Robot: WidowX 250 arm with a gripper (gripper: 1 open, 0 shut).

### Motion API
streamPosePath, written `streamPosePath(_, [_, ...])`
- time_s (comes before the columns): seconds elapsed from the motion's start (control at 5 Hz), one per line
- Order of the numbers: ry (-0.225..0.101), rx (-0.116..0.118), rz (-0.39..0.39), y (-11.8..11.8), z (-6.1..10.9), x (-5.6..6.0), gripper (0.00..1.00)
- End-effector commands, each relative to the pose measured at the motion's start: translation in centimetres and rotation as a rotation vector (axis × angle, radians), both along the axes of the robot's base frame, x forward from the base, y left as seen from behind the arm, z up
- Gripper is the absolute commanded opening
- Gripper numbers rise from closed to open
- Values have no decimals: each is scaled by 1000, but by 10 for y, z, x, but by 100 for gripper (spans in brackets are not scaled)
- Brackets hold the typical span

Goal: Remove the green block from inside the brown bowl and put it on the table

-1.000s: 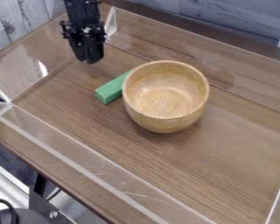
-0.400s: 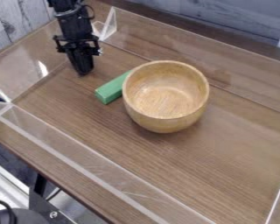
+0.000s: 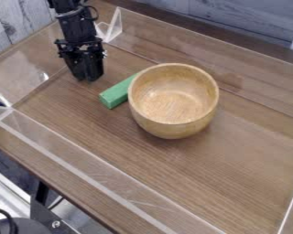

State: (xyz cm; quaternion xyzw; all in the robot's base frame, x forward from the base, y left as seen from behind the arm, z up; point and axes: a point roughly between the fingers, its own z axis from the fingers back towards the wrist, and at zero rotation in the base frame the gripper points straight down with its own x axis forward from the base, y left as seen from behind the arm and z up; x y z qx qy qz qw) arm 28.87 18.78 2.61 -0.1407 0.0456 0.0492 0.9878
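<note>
The green block (image 3: 114,92) lies flat on the table (image 3: 136,169), outside the brown bowl (image 3: 174,99) and touching or nearly touching its left wall. The bowl stands upright in the middle and nothing shows inside it. My black gripper (image 3: 83,75) points down at the table's back left, a short way up and left of the block and apart from it. Its fingers stand spread, open, with nothing between them.
Low clear acrylic walls (image 3: 27,137) border the table on all sides; the left wall runs close to the gripper. Bare wood-grain surface stretches in front of and to the right of the bowl.
The gripper has shifted a little left and lower toward the table. Its fingers were pinched together half a second ago and now stand apart. Block and bowl have not moved.
</note>
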Motion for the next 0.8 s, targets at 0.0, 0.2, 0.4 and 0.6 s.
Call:
streamPosePath(0.0, [-44,39,22,3,37,8,100])
streamPosePath(0.2, [-36,41,49,4,54,10,100])
streamPosePath(0.4, [-45,51,70,3,80,12,100])
streamPosePath(0.6, [-95,81,86,4,72,4,0])
